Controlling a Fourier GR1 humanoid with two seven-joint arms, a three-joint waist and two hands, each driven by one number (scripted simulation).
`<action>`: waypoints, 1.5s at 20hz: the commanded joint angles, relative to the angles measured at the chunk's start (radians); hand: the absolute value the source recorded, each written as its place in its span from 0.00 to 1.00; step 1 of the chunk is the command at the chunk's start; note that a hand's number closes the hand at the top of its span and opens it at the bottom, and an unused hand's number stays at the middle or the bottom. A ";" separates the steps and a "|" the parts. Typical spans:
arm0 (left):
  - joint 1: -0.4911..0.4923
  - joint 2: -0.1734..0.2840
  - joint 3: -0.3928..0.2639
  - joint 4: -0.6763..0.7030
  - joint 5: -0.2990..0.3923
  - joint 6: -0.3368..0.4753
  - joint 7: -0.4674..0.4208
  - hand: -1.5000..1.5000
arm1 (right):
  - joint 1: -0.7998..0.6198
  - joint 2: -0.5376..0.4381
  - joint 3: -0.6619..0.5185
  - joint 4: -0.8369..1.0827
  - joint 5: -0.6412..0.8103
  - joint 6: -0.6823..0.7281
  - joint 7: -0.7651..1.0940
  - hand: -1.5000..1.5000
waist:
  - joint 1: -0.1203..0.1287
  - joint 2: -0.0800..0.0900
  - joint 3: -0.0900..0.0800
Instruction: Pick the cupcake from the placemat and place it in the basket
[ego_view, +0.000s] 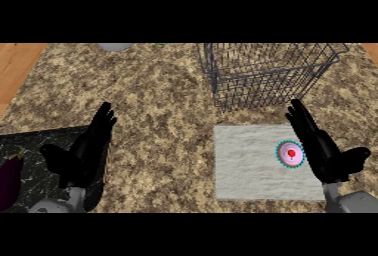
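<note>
On the pale placemat, toward its right edge, sits the cupcake, upright and untouched. Just beside it, the right hand stands edge-on with fingers straight and holding nothing, likely lined up to close around the cake. Beyond the mat waits the wire basket. Over at the left, the left hand hovers open over the dark board's edge, also empty.

Grey round object cut by top edge; purple item cut by left edge; both unidentifiable.
</note>
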 joint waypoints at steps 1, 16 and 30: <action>0.012 0.027 -0.008 -0.009 -0.033 0.020 0.055 0.50 | -0.030 0.027 -0.024 -0.024 -0.005 0.008 -0.049 1.00 | 0.002 0.013 -0.054; 0.137 0.093 0.021 0.193 0.016 -0.057 0.138 0.50 | -0.335 0.054 0.290 -0.092 0.640 -0.321 0.225 0.00 | 0.007 0.010 -0.063; 0.206 0.124 0.070 0.155 0.043 -0.046 0.146 0.50 | -0.583 -0.381 0.295 -0.318 0.909 0.151 0.854 0.00 | -0.070 -0.027 -0.070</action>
